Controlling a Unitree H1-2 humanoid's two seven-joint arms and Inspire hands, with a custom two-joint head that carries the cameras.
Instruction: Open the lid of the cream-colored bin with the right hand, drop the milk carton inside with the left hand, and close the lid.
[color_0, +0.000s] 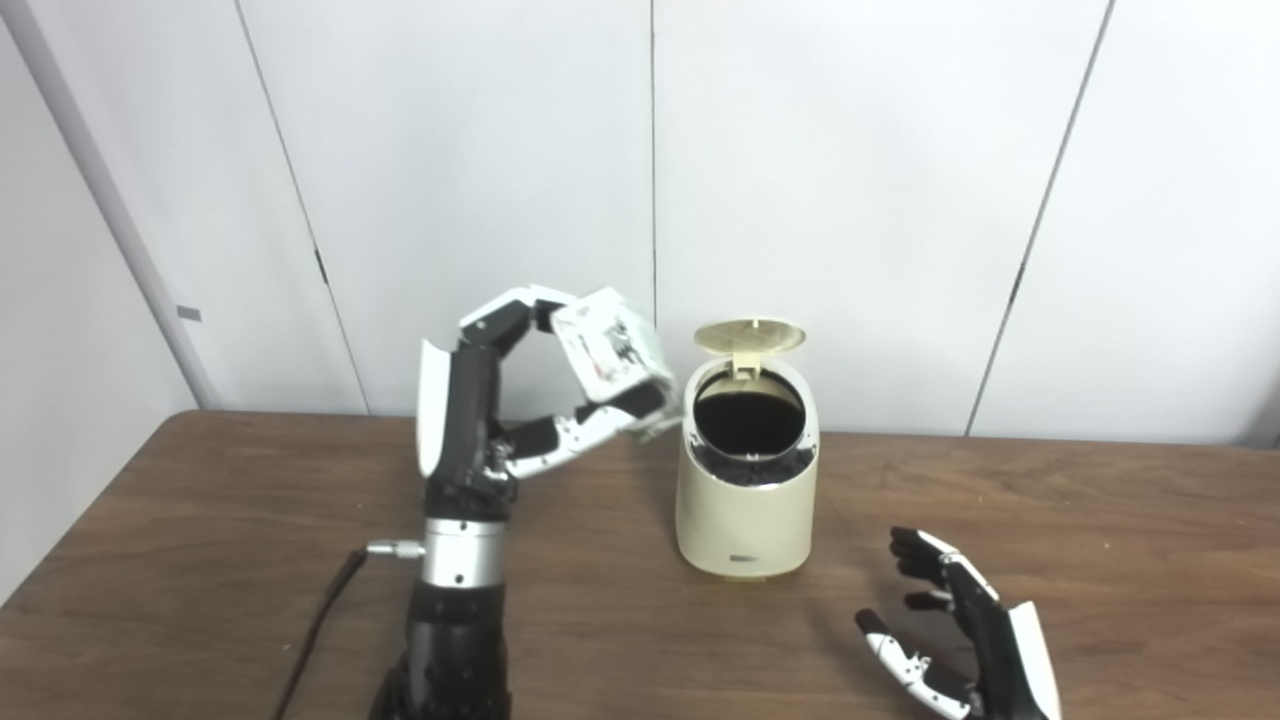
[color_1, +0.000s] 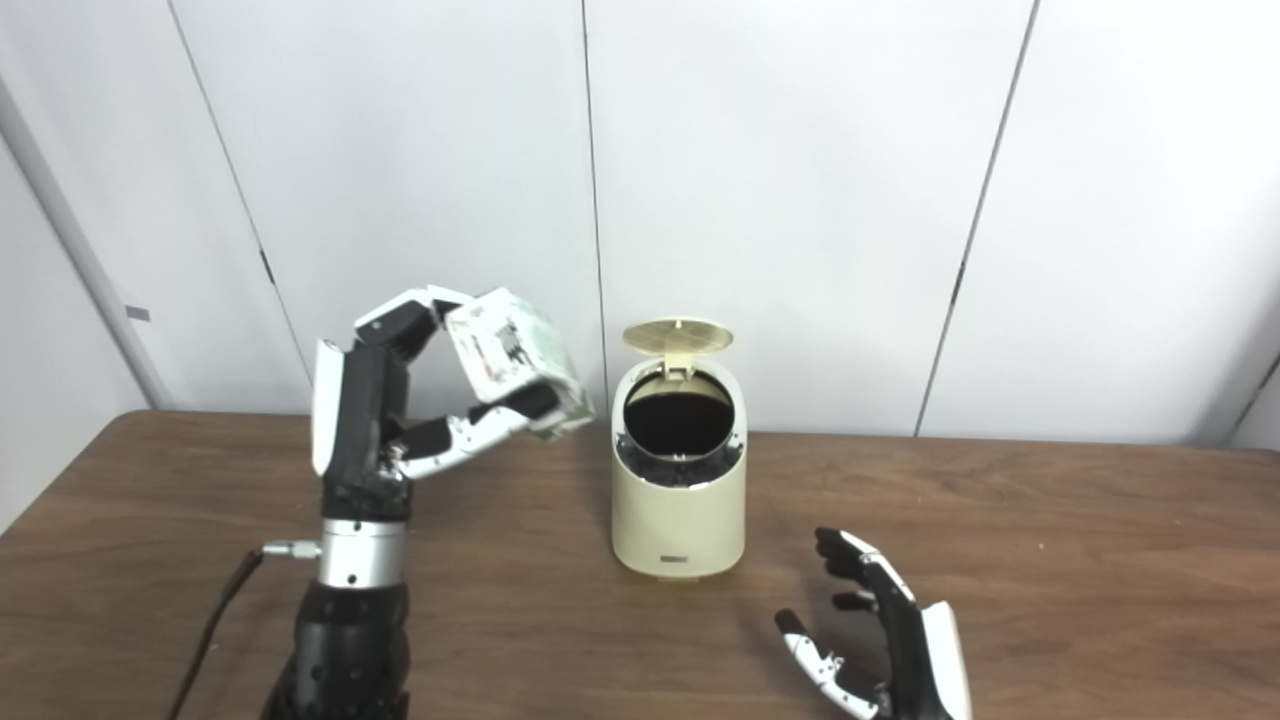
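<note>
The cream-colored bin (color_0: 745, 510) stands mid-table with its round lid (color_0: 750, 335) flipped up at the back, showing a dark inside. My left hand (color_0: 500, 410) is raised just left of the bin and is shut on the white milk carton (color_0: 612, 355), which is tilted and held between fingers and thumb beside the bin's upper left rim. My right hand (color_0: 960, 640) rests low near the table's front right, open, palm toward the bin, holding nothing.
The brown wooden table (color_0: 1100, 540) runs across the view. White wall panels stand close behind the bin. A thin black cable (color_0: 320, 620) trails from my left wrist toward the front edge.
</note>
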